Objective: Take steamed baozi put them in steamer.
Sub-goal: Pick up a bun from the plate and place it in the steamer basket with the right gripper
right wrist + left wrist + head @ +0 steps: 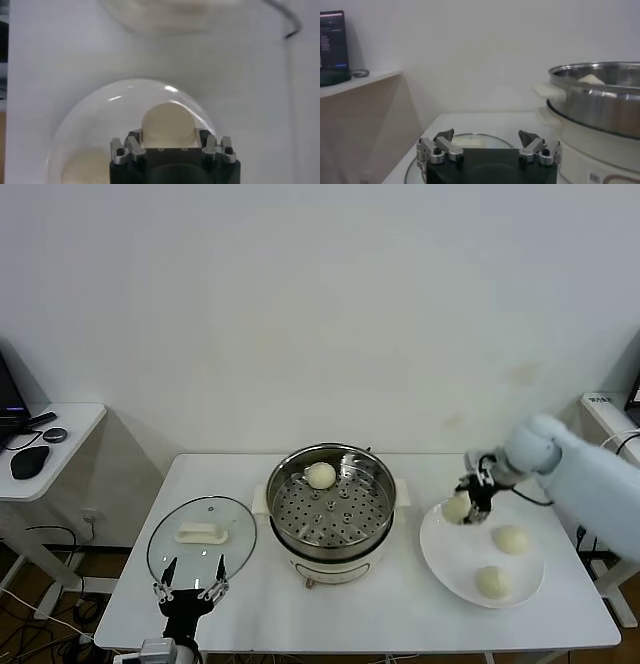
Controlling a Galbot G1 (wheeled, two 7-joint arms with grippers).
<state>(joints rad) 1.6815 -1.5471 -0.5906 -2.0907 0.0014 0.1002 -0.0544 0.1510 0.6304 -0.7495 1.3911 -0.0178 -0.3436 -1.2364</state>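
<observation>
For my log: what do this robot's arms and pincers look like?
The right arm has a smooth pale blue-white shell with a rounded joint cap, and thin black cables run along its wrist. Both the right pincer and the left pincer have a black block body with silvery metal finger links fixed by dark screws; the left one's fingers end in dark tips.

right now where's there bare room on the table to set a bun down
Bare table runs along the front edge, between the steamer and the plate. The back left corner behind the glass lid is bare too. It is crowded at the plate, where the right gripper holds a bun.
</observation>
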